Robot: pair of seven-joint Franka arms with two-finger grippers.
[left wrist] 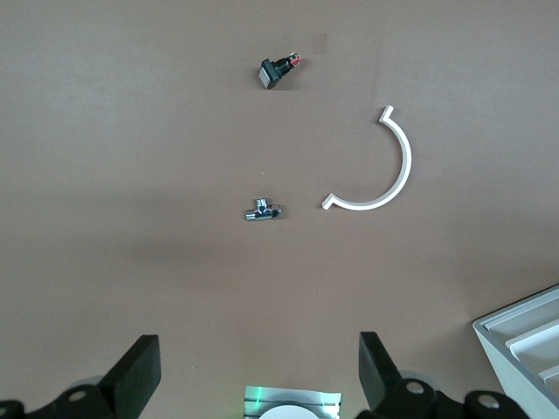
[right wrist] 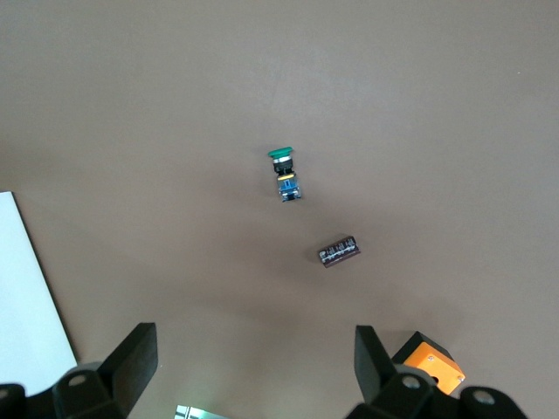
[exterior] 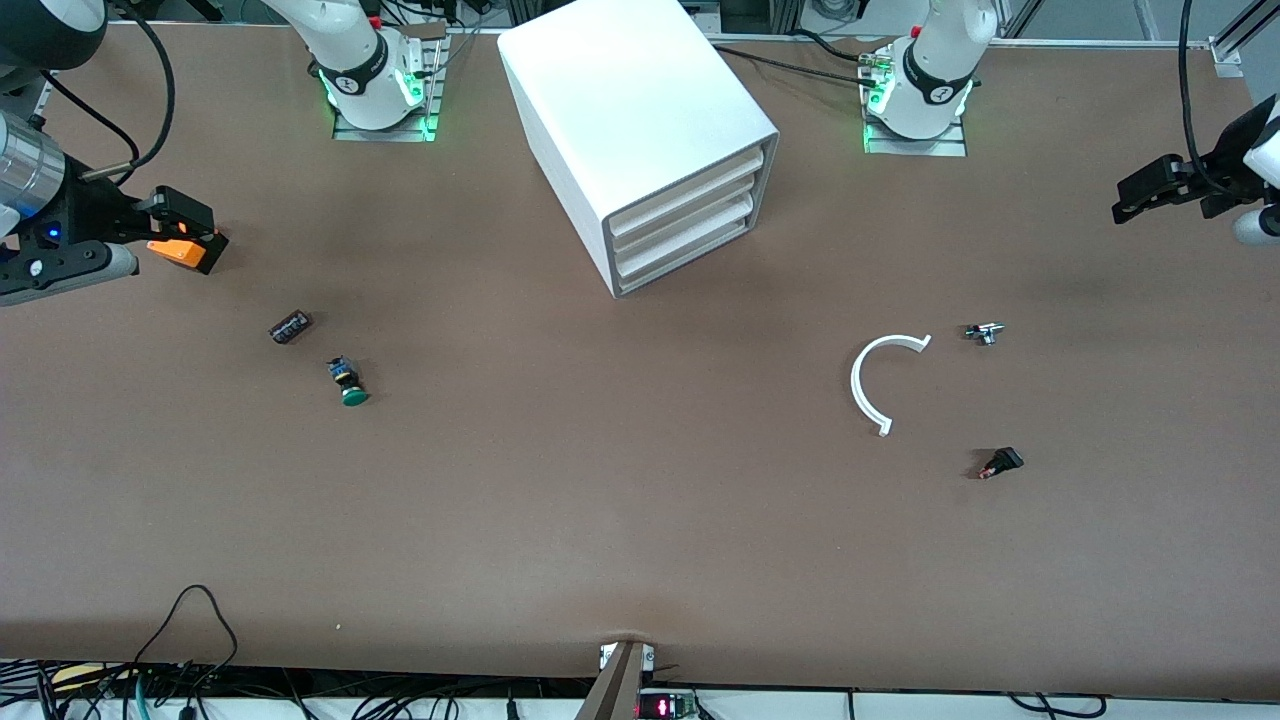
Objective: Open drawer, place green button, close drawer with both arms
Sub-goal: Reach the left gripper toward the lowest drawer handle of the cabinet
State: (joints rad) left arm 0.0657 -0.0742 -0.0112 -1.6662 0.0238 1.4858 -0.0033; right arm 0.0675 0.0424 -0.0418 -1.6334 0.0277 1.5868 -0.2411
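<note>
- Front view: the drawer [exterior: 685, 262], lowest of 3, sits shut in the cabinet [exterior: 640, 130].
- The button [exterior: 348, 383] lies on the table [exterior: 600, 500], beside a dark cylinder [exterior: 290, 326].
- The left gripper [left wrist: 258, 371] and right gripper [right wrist: 253, 362] both hover spread wide, holding nothing.

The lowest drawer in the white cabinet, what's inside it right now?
Nothing can be seen inside: the lowest white tray drawer is shut in the big white box cabinet, hiding its contents. The green-capped push button lies on the brown table.

green-capped button [exterior: 349, 382], white cabinet [exterior: 640, 130]

White cabinet [left wrist: 524, 345] cut off at both wrist views' edges; both arms mostly out of frame.
</note>
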